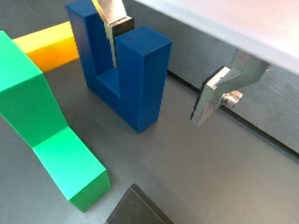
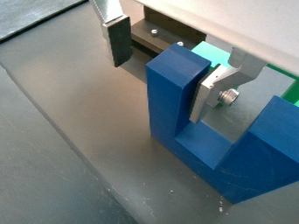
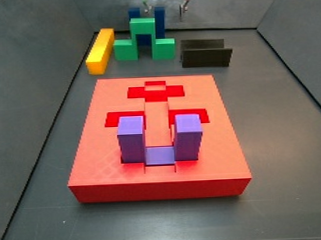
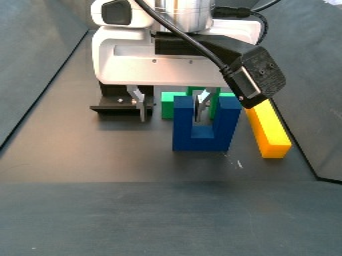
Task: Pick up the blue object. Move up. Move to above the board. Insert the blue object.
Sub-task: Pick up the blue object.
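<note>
I see gripper point(image 2: 167, 68) low at blue object point(image 2: 216, 131), fingers spread, gripping nothing. One finger point(image 2: 214, 94) sits in slot between prongs, other finger point(image 2: 115, 39) outside near prong. So that prong lies between pads; board point(image 3: 157, 137) well apart.

Your gripper point(image 4: 171, 104) has a boxy white body with rounded corners, and above it sits a white housing with a dark oval window. A thick black cable loops down from the wrist to a black rectangular module with a pale label on its face. The fingers point(image 1: 212, 94) are flat silver plates, bent near the root, each fixed with a round-headed silver screw; you can see that screw in both wrist views. One finger point(image 2: 115, 38) carries a dark pad on its inner face. Behind the fingers runs a black rail with small screws.
</note>
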Tool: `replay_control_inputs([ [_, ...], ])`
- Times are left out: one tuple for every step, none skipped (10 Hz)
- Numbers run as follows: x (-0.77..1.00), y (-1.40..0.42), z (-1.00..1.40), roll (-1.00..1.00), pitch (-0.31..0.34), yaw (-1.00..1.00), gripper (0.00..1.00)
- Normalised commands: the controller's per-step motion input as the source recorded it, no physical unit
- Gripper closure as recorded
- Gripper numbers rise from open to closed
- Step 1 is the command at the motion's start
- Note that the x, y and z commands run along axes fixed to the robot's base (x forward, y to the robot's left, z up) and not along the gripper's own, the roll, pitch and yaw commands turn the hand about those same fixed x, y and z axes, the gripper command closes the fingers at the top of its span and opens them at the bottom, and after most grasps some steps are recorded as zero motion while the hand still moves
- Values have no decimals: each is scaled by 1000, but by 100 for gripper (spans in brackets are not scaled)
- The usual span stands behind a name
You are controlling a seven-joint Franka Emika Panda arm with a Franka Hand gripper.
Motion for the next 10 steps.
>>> replay_control_inputs([
  [0, 0, 0, 0, 0, 0, 100],
  [0, 0, 0, 0, 0, 0, 100],
  [0, 0, 0, 0, 0, 0, 100],
  [0, 0, 0, 0, 0, 0, 100],
  [0, 0, 0, 0, 0, 0, 100],
  [0, 0, 0, 0, 0, 0, 100],
  [0, 0, 0, 0, 0, 0, 100],
  [0, 0, 0, 0, 0, 0, 100],
  [0, 0, 0, 0, 0, 0, 100],
  [0, 0, 0, 0, 0, 0, 100],
])
